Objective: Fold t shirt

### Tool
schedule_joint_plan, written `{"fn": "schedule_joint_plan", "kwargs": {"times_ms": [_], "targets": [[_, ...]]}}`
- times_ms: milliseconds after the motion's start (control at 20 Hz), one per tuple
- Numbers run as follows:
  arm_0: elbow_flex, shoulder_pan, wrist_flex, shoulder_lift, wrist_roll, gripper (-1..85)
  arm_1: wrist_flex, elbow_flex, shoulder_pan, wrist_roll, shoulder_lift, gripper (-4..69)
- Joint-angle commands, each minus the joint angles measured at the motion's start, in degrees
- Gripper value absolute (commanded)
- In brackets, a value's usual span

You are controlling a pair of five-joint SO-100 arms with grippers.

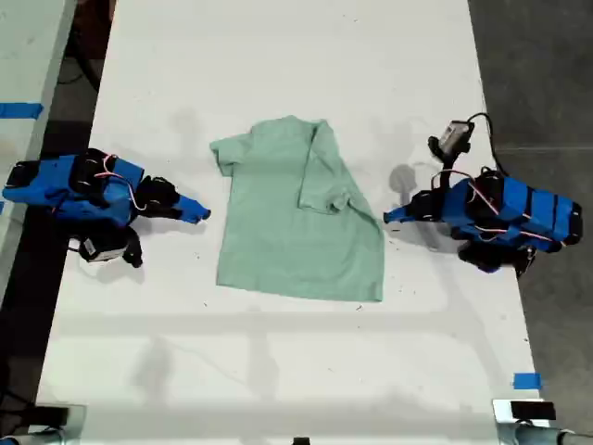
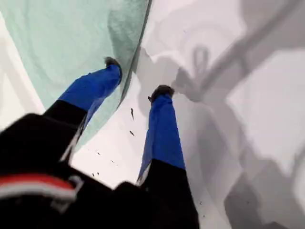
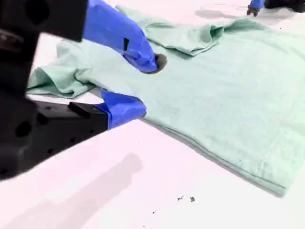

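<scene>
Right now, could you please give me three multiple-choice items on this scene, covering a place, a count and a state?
1. Where does the t shirt lie?
A. Flat on the white table, between the two arms
B. Draped over one arm
C. Hanging off the table's edge

2. How many sleeves are folded in over the shirt's body?
A. None
B. One
C. Both

3. What state is my first gripper in?
A. Shut on the shirt
B. Shut on blue tape
C. Open, holding nothing

Answers:
1 A, since the exterior view shows it spread on the table with an arm at each side.
2 B, since the sleeve at the exterior view's right lies folded in, while the other sleeve sticks out.
3 C, since its jaws stand apart at the shirt's edge.
</scene>
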Motion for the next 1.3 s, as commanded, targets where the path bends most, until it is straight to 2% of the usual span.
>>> {"fn": "schedule_joint_plan", "kwargs": {"times_ms": [0, 300, 450, 550, 650, 800, 950, 1100, 1250], "targets": [[1.2, -29.4, -0.8, 0.2, 5.8, -0.2, -0.4, 0.9, -1.9, 3.3, 0.3, 2.1], [1.2, -29.0, -0.9, 0.2, 6.2, -0.2, -0.4, 0.9, -2.1, 3.3, 0.3, 2.1], [-4.4, -26.9, -1.4, -0.3, -0.8, -0.2, -0.4, 0.9, -1.6, 3.0, 0.3, 2.1], [-12.1, -26.8, -1.8, -13.8, -4.7, -0.2, -0.4, 0.9, -1.4, 3.0, 0.3, 2.1], [-26.9, -27.1, -1.6, -40.0, -3.9, 1.2, -0.4, 0.9, -1.3, 2.9, 0.3, 2.1], [-55.7, -34.2, 7.5, -78.0, 6.9, 13.1, -0.4, 0.9, -1.5, 3.0, 0.3, 2.1], [-66.4, -45.4, 8.1, -94.7, 20.8, 16.9, -0.4, 0.9, -2.1, 3.2, 0.3, 2.1], [-67.0, -51.8, 7.3, -97.5, 26.5, 16.6, -0.4, 0.9, -1.6, 2.5, 0.3, 2.1], [-68.2, -53.9, 4.7, -102.3, 29.4, 16.4, -0.4, 0.9, -1.2, 2.3, 0.3, 2.1]]}}
